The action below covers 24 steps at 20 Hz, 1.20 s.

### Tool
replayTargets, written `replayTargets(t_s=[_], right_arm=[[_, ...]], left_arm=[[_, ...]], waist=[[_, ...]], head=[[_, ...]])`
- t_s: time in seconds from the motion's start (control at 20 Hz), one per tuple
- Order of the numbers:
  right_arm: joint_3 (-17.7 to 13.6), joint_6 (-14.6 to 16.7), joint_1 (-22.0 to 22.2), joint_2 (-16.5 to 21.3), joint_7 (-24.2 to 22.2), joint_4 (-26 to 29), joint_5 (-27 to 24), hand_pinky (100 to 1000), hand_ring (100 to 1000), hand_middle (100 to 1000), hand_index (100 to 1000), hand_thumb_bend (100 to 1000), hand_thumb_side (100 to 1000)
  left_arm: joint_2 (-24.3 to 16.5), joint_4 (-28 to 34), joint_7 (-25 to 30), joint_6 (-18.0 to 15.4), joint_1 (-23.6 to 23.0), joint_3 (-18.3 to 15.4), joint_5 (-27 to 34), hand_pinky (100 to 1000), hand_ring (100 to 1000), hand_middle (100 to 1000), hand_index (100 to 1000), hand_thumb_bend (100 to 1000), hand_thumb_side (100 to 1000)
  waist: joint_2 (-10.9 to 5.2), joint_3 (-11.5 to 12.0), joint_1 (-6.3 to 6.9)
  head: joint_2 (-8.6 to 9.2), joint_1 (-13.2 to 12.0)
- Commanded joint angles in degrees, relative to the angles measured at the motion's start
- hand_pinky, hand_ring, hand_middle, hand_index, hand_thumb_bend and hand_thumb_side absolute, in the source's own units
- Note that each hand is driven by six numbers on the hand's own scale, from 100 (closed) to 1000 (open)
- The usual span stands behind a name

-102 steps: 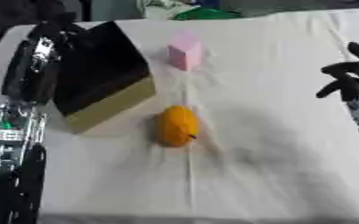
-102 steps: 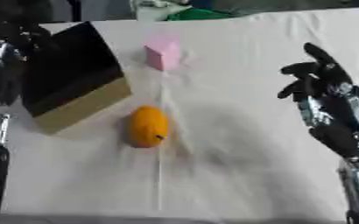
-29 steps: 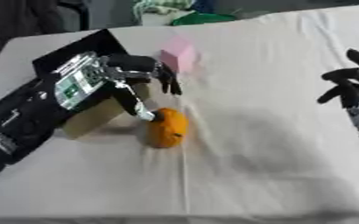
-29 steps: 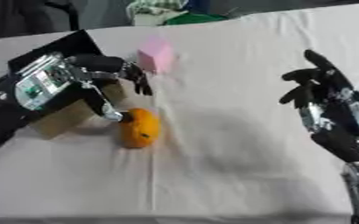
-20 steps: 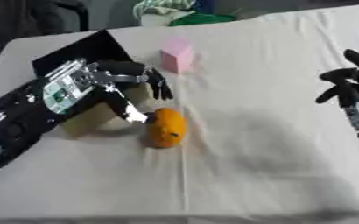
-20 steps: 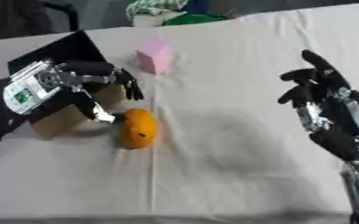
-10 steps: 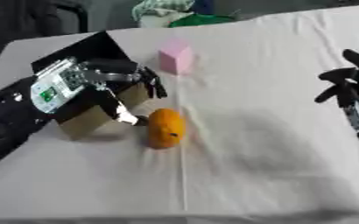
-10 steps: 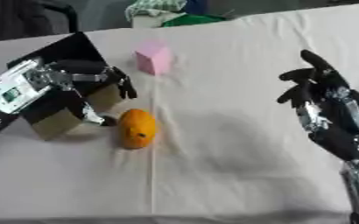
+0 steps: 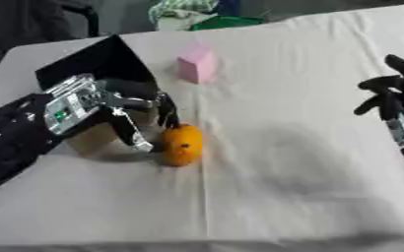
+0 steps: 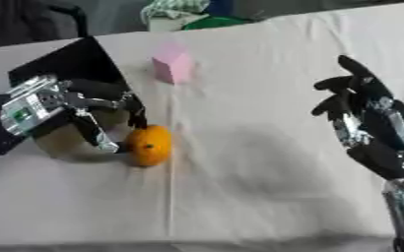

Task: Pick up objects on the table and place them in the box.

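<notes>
A table draped in a pale, creased cloth [image 9: 266, 162] fills both views. On its left part lies the dark box with tan cardboard sides [image 9: 102, 64], flat on the table so that its black interior faces up. The robot's black-and-silver left hand [image 9: 123, 110] reaches in over the box's near side, thumb and fingers spread wide and partly curled, framing the left flank of the orange oval fruit [image 9: 181, 144]; a fingertip touches it, but nothing is gripped. The right hand [image 10: 360, 110] hangs at the right edge, well apart from everything, fingers relaxed and holding nothing. Beyond the fruit, near the far edge, stands a small pink block [image 9: 196, 64].

The fruit probably weighs little, with a smooth, rounded skin that may roll or slip sideways on the cloth. Closing across its narrow middle, thumb opposite fingers, looks the safest hold. The block seems light and rigid, easily pinched on flat faces.
</notes>
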<state>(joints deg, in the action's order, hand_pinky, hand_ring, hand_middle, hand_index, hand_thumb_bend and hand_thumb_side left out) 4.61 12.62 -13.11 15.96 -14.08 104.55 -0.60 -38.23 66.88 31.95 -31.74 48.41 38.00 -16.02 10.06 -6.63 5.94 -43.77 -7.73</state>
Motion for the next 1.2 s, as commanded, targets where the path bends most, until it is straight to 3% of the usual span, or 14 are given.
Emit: replayTargets(t_s=[0.05,0.4,0.65,0.85,1.1,1.15,1.2], right_arm=[[-0.21,0.12,-0.56,0.87,0.08,0.60,0.05,968,558,710,1000,100,523],[-0.48,0.14,-0.41,0.81,0.36,0.62,0.14,968,558,709,1000,100,522],[-0.57,0.13,-0.31,0.74,0.46,0.59,0.17,968,558,709,1000,100,522],[-0.65,0.11,-0.22,0.69,0.56,0.56,0.17,968,558,709,1000,100,525],[-0.74,0.11,-0.20,0.66,0.67,0.57,0.17,968,558,709,1000,100,523],[-0.74,0.10,-0.19,0.65,0.67,0.56,0.18,968,558,709,1000,100,521],[-0.75,0.10,-0.19,0.64,0.68,0.56,0.18,968,558,709,1000,100,523]], left_arm=[[-0.72,-0.63,20.01,-20.23,1.76,-6.44,1.91,632,427,388,553,105,131],[-1.67,1.81,20.01,-20.23,2.65,-17.86,9.06,634,409,365,536,100,133],[-2.88,2.71,19.97,-20.23,3.27,-24.55,8.79,643,425,383,548,181,100],[-3.21,-0.37,18.15,-20.23,3.10,-28.47,1.92,653,449,410,565,243,118],[-3.12,-4.98,11.30,-19.98,2.00,-32.49,-11.94,658,473,435,585,307,119],[-3.04,-5.79,9.48,-19.81,1.90,-32.94,-15.00,660,481,442,590,367,100],[-2.92,-6.68,7.57,-19.43,1.80,-33.36,-18.18,660,482,444,592,333,124]], waist=[[-0.95,0.27,-0.44],[-0.88,0.72,-0.79],[-0.97,0.94,-0.91],[-0.98,0.92,-0.94],[-0.90,0.96,-1.02],[-0.89,0.97,-1.03],[-0.88,0.98,-1.04]], head=[[0.32,0.33],[0.58,0.66],[0.72,0.75],[0.82,0.83],[0.88,0.97],[0.88,0.97],[0.87,0.98]])
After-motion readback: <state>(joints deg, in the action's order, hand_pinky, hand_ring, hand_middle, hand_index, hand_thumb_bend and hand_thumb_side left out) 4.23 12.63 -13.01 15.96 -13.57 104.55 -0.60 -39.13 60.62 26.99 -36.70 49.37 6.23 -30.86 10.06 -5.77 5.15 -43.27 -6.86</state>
